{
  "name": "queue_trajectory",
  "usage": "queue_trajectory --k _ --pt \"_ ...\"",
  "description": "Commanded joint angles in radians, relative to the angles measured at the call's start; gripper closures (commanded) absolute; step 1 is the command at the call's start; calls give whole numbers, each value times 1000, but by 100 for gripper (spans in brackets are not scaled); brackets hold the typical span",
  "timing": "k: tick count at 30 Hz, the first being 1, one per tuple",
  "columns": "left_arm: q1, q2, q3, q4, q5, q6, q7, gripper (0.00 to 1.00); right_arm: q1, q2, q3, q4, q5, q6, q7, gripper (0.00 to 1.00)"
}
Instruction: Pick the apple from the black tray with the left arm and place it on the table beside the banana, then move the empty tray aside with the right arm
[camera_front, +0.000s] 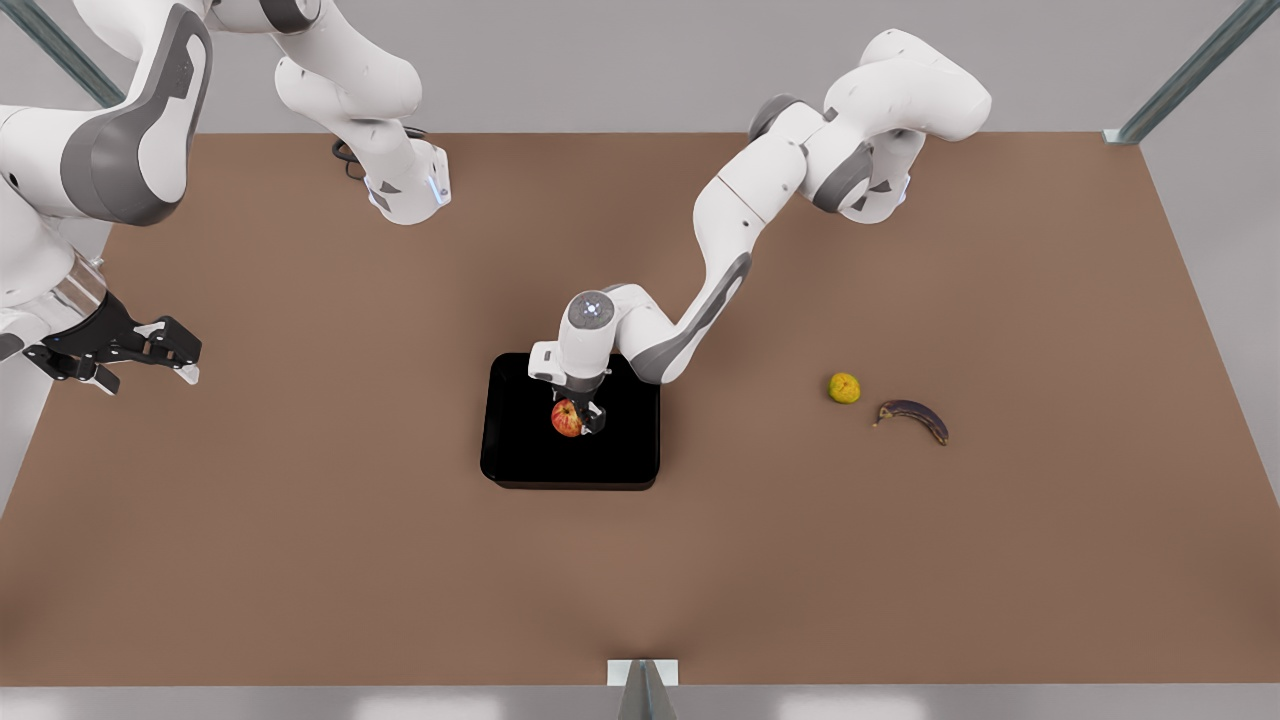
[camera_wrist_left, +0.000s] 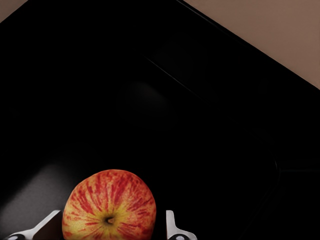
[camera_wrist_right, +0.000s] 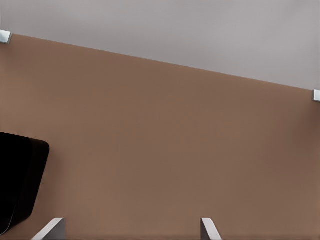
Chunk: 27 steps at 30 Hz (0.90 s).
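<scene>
The red and yellow apple (camera_front: 565, 418) lies in the black tray (camera_front: 520, 465) at the middle of the brown table (camera_front: 400, 580). My left gripper (camera_front: 580, 416) reaches down into the tray, open, with a finger on either side of the apple. In the left wrist view the apple (camera_wrist_left: 109, 205) sits between the fingertips (camera_wrist_left: 171, 225) with thin gaps, on the tray floor (camera_wrist_left: 150, 100). The dark banana (camera_front: 913, 418) lies on the table toward the front view's right. My right gripper (camera_front: 165, 352) waits open at the front view's left edge, above the table; a corner of the tray (camera_wrist_right: 20, 175) appears past it.
A lumpy yellow-green fruit (camera_front: 844, 387) sits just to the front view's left of the banana. Metal frame posts stand at the table's corners, and a bracket (camera_front: 642, 672) sits at the near edge. Bare tabletop surrounds the tray.
</scene>
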Motion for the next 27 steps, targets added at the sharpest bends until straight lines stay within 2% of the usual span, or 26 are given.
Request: queue_trajectory --k 1,8,10,11,13,27 --pt "-1 1 -1 2 2 1 -6 0 0 -1 0 2 1 -1 -1 0" --pt "-3 10 1 8 2 10 0 0 0 -1 0 2 1 -1 1 0" --pt "-1 10 1 8 4 10 11 8 0 -1 0 2 1 -1 -1 0" --pt "-1 10 3 8 4 10 12 21 0 -1 0 2 1 -1 -1 0" --pt "-1 10 3 8 4 7 12 29 -1 -1 0 2 1 -1 -1 0" --pt "8 -82 3 2 0 -109 25 29 -1 -1 0 3 1 -1 -1 0"
